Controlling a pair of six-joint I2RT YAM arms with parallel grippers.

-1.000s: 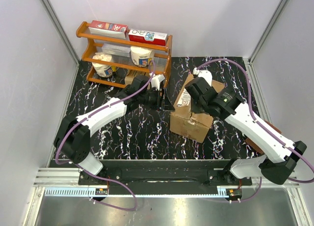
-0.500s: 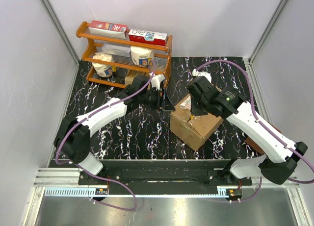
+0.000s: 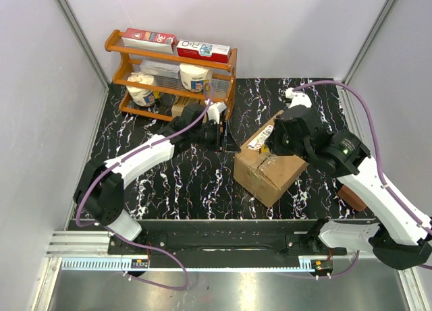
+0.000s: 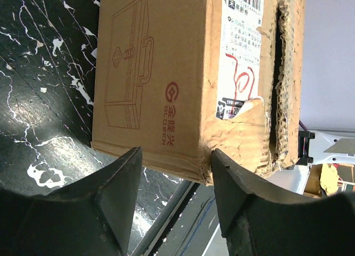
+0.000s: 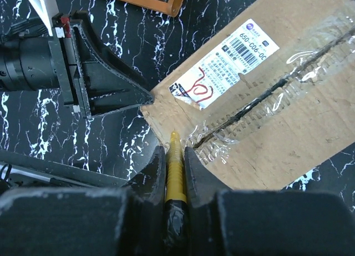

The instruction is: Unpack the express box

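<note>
The left gripper [image 3: 228, 141] is spread open with its tips at the left corner of the box [image 3: 266, 171], touching cardboard but not clamped on it. As a brace that looks weak to me: a hard push from the other side could slide or turn the box on the table [image 3: 175, 183]. The box lies right of centre, between the two arms and near the shelf [image 3: 169, 55]. The right gripper [image 3: 270, 147] is clenched on a yellow tool [image 5: 175, 167], whose tip is held up off the near end of the taped seam [image 5: 260, 98]. I judge three risks here. The tip may skid off the slick tape and rip the label [image 5: 224, 64]. It may sink too deep and mark whatever is inside. Or the thin tool may twist in the grip. As for containers, the shelf carries red-and-white boxes [image 3: 202, 50] on top, white tubs [image 3: 194, 75] below them, and a small carton on the lowest tier. The box has torn, frayed cardboard at the seam, but its flaps are closed under tape, so its contents cannot be seen.
</note>
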